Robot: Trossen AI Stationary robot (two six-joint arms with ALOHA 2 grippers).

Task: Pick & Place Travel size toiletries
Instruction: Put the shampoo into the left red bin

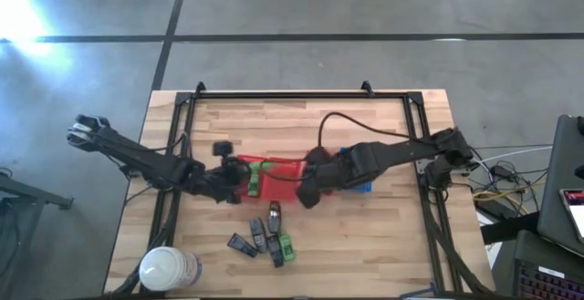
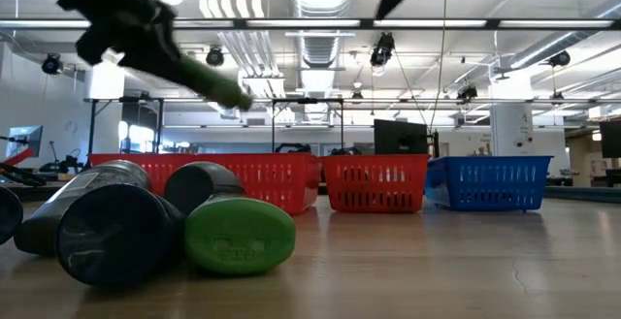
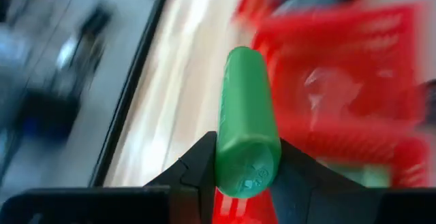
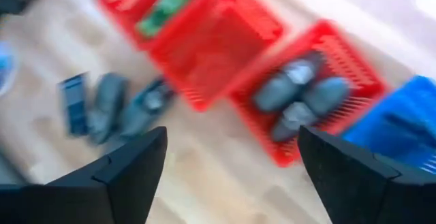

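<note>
My left gripper [image 1: 239, 174] is shut on a bright green tube [image 3: 245, 108] and hangs over the left red mesh basket [image 1: 274, 180]; the low view shows the tube [image 2: 218, 84] high above the table. My right gripper [image 4: 231, 176] is open and empty, above the table by the red baskets [image 1: 308, 193]. Several dark bottles [image 1: 260, 234] and a green one [image 1: 285, 247] lie on their sides on the table near the front. One red basket holds green tubes [image 4: 163, 9] and another holds grey bottles [image 4: 300, 98]. My left gripper pinches the green tube between its two fingers near one end [image 3: 246, 166]. The rest of the tube sticks out ahead of the fingers, along them. The tube is lifted clear above the red basket and slants downward in the low view.
A blue mesh basket [image 2: 488, 181] stands to the right of the red baskets [image 2: 375, 181]. A large white tub [image 1: 169, 268] stands at the table's near left corner. A black frame [image 1: 301, 95] runs round the table's edge.
</note>
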